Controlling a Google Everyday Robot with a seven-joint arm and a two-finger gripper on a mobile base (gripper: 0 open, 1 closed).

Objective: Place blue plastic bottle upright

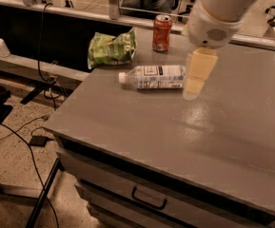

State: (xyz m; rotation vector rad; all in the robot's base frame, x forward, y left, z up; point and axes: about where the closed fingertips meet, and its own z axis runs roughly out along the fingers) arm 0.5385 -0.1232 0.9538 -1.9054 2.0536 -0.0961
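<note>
Filling most of the view is one grey cabinet top, with one drawer handle on its front; above its far right part reaches one white arm, and from it one pale yellow gripper hangs pointing down, just beside the base end of the bottle; whether it is released or clenched I cannot tell, and it grasps nothing that shows; one green snack bag sits at the far left edge; one blue plastic bottle lies on its side near the middle, its white cap to the left, between bag and gripper; one red-orange soda can stands upright behind it.
</note>
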